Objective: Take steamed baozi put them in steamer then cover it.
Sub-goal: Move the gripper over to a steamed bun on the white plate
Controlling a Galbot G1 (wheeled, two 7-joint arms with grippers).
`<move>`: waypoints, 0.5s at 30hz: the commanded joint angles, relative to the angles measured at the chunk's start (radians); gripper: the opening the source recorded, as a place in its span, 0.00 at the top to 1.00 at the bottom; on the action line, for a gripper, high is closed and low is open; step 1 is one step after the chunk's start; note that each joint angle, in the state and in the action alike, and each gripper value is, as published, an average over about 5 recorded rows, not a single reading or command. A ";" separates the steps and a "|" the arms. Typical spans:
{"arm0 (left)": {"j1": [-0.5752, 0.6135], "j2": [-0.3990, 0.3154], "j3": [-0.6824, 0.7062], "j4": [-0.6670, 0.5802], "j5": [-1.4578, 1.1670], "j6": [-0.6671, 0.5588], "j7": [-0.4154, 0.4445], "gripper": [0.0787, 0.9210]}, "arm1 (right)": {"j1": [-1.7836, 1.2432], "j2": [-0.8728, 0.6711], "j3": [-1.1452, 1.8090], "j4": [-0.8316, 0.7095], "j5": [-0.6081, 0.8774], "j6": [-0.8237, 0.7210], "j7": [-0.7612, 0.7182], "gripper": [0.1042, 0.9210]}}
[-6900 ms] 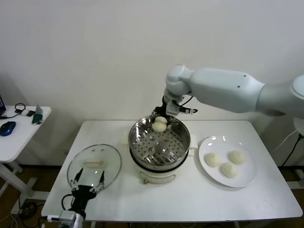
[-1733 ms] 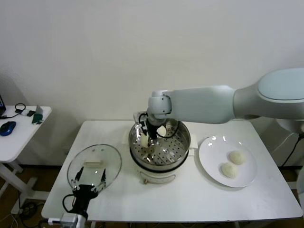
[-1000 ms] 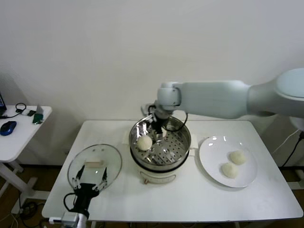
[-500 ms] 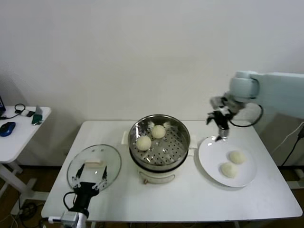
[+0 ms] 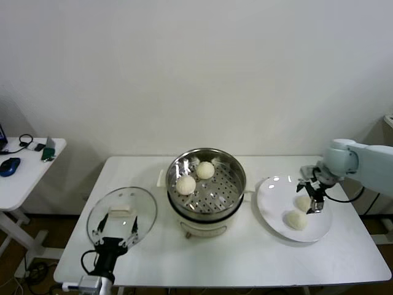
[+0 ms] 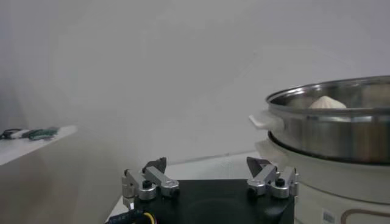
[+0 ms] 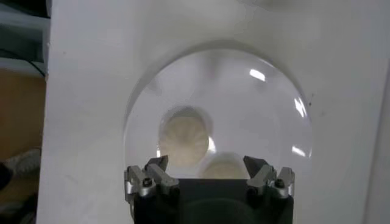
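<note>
The steamer (image 5: 236,174) stands mid-table with two steamed baozi inside, one at its left (image 5: 186,184) and one at its back (image 5: 205,169). Two more baozi (image 5: 303,202) (image 5: 296,220) lie on a white plate (image 5: 273,196) to the right. My right gripper (image 5: 312,195) hangs open low over the farther plate baozi. In the right wrist view that baozi (image 7: 224,170) lies between the open fingers of the gripper (image 7: 206,163), and the other baozi (image 7: 184,137) is beyond it. The cover (image 5: 139,203) lies flat at front left, with my left gripper (image 5: 114,240) open at its near edge.
A small side table (image 5: 27,166) with a blue mouse (image 5: 9,165) and cables stands off to the left. From the left wrist view the steamer (image 6: 329,131) rises beside the open left gripper (image 6: 206,164), with a baozi top (image 6: 327,102) showing over its rim.
My right gripper left the second baozi in the steamer, swung right and came down over the plate's baozi. The left arm has stayed put.
</note>
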 commanded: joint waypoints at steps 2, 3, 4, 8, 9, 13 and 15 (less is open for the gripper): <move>0.003 -0.003 -0.006 0.004 0.002 -0.001 -0.001 0.12 | -0.202 0.006 0.144 -0.075 -0.076 -0.015 0.025 0.12; 0.004 -0.003 -0.006 0.005 0.002 -0.001 -0.001 0.12 | -0.207 0.007 0.147 -0.074 -0.074 -0.017 0.025 0.12; 0.004 -0.004 -0.007 0.005 0.001 -0.001 -0.001 0.12 | -0.212 0.007 0.152 -0.073 -0.072 -0.019 0.024 0.12; 0.004 -0.003 -0.006 0.007 0.001 -0.001 -0.001 0.12 | -0.229 0.004 0.165 -0.067 -0.060 -0.028 0.025 0.12; 0.004 -0.003 -0.006 0.008 0.002 -0.001 0.000 0.12 | -0.231 0.003 0.166 -0.066 -0.058 -0.029 0.025 0.12; 0.003 -0.001 -0.003 0.010 0.002 0.000 0.000 0.12 | -0.234 0.002 0.169 -0.067 -0.049 -0.032 0.024 0.12; 0.003 0.000 -0.002 0.010 0.002 0.001 0.000 0.12 | -0.234 0.002 0.168 -0.069 -0.048 -0.032 0.023 0.12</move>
